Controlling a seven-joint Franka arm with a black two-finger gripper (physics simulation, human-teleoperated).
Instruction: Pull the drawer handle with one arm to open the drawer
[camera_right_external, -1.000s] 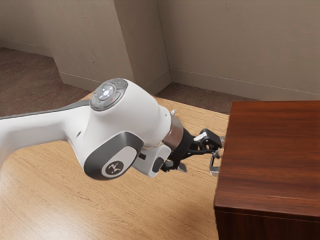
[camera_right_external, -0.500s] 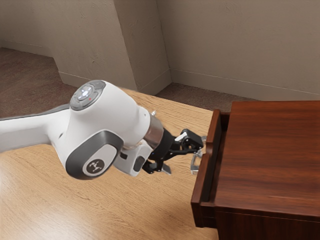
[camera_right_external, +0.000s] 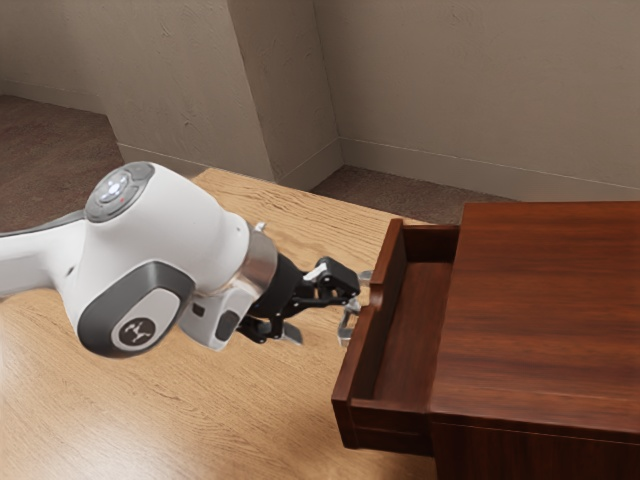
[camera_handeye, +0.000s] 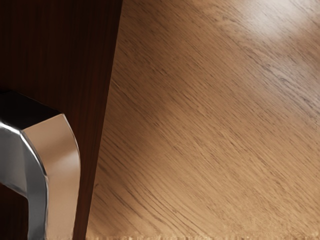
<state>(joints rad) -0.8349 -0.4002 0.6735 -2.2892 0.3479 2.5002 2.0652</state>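
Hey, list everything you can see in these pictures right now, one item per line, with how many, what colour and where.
Cabinet: one, dark reddish-brown wood, at the exterior view's right.
Drawer: one, same dark wood, pulled partly out of the cabinet toward the exterior view's left.
Handle: one, silver metal, on the drawer's front.
Table: one, light wood grain, under the arm.
Walls: beige, with a jutting corner, behind the table.
Carpet: brown, on the floor at the foot of the walls.
Arm: one, white and grey, coming in from the exterior view's left.
Gripper: one, black, at the handle.
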